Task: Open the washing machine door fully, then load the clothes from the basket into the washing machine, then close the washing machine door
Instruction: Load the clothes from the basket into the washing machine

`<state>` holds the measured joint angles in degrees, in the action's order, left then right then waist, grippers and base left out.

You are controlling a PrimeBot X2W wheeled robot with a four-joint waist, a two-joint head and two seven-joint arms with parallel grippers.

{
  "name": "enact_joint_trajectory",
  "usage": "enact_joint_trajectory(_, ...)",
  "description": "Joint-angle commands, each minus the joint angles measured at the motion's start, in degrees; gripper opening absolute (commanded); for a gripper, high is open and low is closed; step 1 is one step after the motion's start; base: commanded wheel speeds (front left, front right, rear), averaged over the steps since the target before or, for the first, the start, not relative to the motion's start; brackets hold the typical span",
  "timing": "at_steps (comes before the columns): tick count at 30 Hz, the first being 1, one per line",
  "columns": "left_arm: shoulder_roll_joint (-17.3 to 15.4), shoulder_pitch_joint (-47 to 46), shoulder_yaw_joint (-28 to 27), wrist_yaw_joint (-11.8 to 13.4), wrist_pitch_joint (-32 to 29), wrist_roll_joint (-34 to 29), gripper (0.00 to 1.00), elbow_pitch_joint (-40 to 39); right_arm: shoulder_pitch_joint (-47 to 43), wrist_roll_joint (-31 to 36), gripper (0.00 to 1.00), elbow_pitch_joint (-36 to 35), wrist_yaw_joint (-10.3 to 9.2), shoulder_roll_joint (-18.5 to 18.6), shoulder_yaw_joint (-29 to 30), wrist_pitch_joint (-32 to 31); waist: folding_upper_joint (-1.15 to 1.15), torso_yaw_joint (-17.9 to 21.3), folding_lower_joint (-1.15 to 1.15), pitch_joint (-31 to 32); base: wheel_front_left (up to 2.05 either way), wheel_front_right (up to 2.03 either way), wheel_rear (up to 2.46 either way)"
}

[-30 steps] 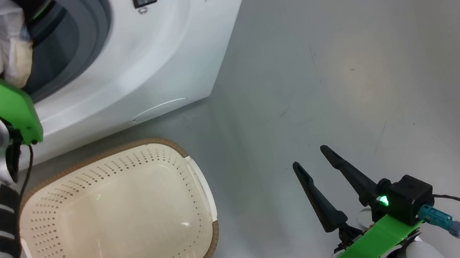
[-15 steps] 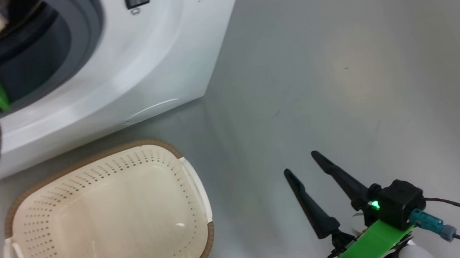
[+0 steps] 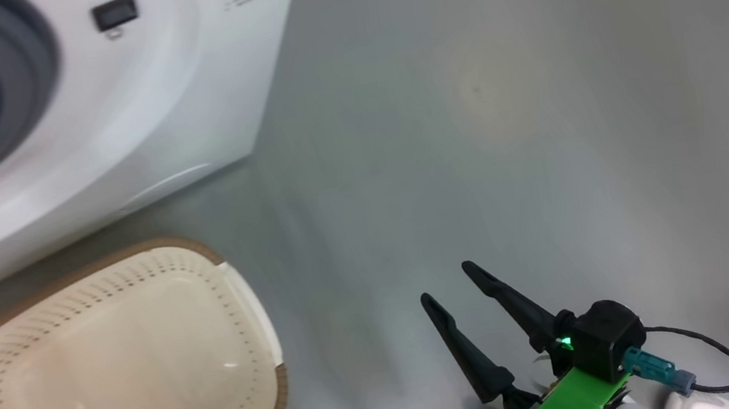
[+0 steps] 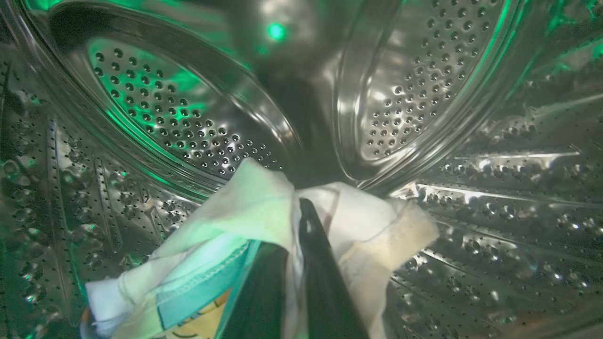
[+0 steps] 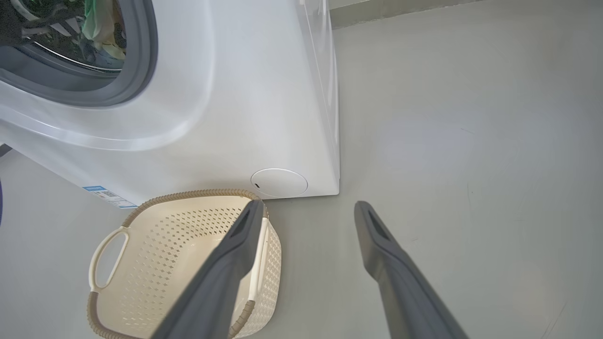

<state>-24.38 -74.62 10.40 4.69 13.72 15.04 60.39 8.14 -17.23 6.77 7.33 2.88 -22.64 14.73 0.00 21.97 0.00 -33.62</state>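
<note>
The left gripper (image 4: 307, 209) has carried the clothes (image 4: 249, 207) into the washing machine (image 3: 165, 104) drum (image 4: 160, 113), fingers (image 4: 320, 263) clamped on them (cream cloth bunched around). The right gripper (image 3: 448, 283) hangs near the basket (image 3: 149, 247), fingers (image 3: 471, 353) spread wide.

One basket (image 3: 133, 287), one washing machine (image 3: 144, 107)

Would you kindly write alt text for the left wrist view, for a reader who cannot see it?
The left claw, shut on the clothes, sits inside the perforated steel drum of the washing machine, lit green.
</note>
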Motion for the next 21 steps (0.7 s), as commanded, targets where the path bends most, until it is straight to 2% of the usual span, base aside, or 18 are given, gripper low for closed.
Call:
enact_joint_trajectory(1,-3.3,-1.7,-1.2,-0.2,0.7,0.3,0.00,-0.9,-1.2,-0.4,1.00,-1.3,0.16,0.0,-1.5,0.3,0.00,2.1,0.00,-1.9,0.00,0.00,0.00)
enact_joint_trajectory(8,-6.5,-4.3,-2.5,-0.1,1.2,0.6,0.00,-0.9,-1.9,-1.1,1.00,-2.2,0.16,0.0,-2.4,0.3,0.00,4.5,0.00,-4.2,0.00,0.00,0.00)
enact_joint_trajectory(12,-7.3,-4.1,-1.4,-1.9,1.2,-0.2,0.00,-0.4,-2.2,-1.2,1.00,-2.4,0.16,0.0,-2.6,0.3,0.00,4.9,0.00,-4.8,0.00,0.00,0.00)
enact_joint_trajectory(15,-7.3,-4.7,-0.7,-1.7,0.0,-0.6,0.00,2.4,-2.5,-1.2,1.00,-2.4,0.16,0.0,-2.5,0.3,0.00,4.6,0.00,-4.9,0.00,0.00,0.00)
enact_joint_trajectory(16,-7.1,-5.0,-0.4,-1.9,-0.7,-0.7,0.08,3.3,-2.6,-1.2,1.00,-2.3,0.16,0.0,-2.4,0.3,0.00,4.4,0.00,-4.8,0.00,0.00,0.00)
enact_joint_trajectory(17,-6.7,-5.3,-0.2,-1.9,-0.8,-0.6,0.35,4.0,-2.6,-1.2,1.00,-2.2,0.16,0.0,-2.3,0.3,0.00,4.1,0.00,-4.6,0.00,0.00,0.00)
enact_joint_trajectory(18,-6.2,-5.4,0.0,-2.1,-1.1,-0.5,0.98,4.7,-2.6,-1.1,1.00,-2.1,0.16,0.0,-2.2,0.3,0.00,3.8,0.00,-4.3,0.00,0.00,0.00)
enact_joint_trajectory(21,-4.9,-5.6,0.0,-2.4,-1.9,0.0,1.00,6.2,-2.5,-1.3,1.00,-2.0,0.16,0.0,-2.0,0.3,0.00,3.1,0.00,-3.7,0.00,0.00,0.00)
